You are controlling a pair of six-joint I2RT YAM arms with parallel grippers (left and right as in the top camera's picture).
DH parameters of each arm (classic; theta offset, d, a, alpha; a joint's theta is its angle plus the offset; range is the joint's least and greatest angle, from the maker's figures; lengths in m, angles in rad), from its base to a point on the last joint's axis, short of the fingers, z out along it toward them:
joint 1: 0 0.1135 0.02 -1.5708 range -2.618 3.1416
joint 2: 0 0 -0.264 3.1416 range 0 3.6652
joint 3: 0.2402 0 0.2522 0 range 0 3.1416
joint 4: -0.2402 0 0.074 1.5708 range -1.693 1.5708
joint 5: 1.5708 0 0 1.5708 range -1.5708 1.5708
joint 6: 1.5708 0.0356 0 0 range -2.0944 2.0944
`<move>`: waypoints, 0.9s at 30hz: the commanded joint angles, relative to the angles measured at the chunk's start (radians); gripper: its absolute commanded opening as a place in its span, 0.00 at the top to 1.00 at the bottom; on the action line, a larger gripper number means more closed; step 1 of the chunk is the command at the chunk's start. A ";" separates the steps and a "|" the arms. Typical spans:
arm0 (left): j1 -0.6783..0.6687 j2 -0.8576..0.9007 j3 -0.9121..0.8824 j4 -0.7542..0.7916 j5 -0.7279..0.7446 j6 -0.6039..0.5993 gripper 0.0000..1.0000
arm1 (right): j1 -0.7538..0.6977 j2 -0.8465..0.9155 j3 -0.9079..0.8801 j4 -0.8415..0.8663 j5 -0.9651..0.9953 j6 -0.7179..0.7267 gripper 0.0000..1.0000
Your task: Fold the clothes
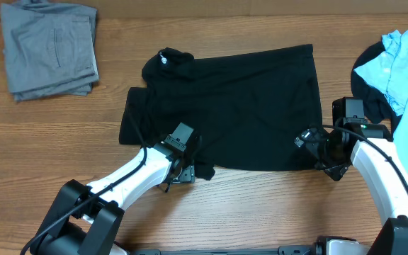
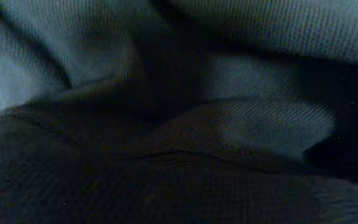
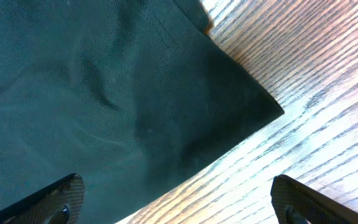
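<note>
The black shirt [image 1: 232,106] lies spread out in the middle of the worktop [image 1: 261,205]. Your right fingers [image 3: 319,202] are wide apart with the shirt's near corner just ahead of them, so if you close too soon you pinch only air or a thin edge, and the corner slips out when you lift. Your left fingers [image 1: 183,172] are hidden in cloth at the other near edge, so you cannot tell if they are apart or together, and if only one side holds, the shirt drags crooked and bunches up.
</note>
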 commanded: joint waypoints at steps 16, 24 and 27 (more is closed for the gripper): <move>0.050 0.035 0.011 0.061 -0.065 0.008 0.94 | 0.002 0.002 -0.003 0.002 0.037 -0.004 0.00; 0.050 0.012 0.098 -0.155 0.001 -0.046 0.96 | 0.002 0.006 -0.003 -0.004 0.071 -0.003 0.00; 0.050 0.008 0.132 -0.216 0.041 -0.045 0.96 | 0.002 0.014 -0.006 -0.001 0.074 -0.003 0.00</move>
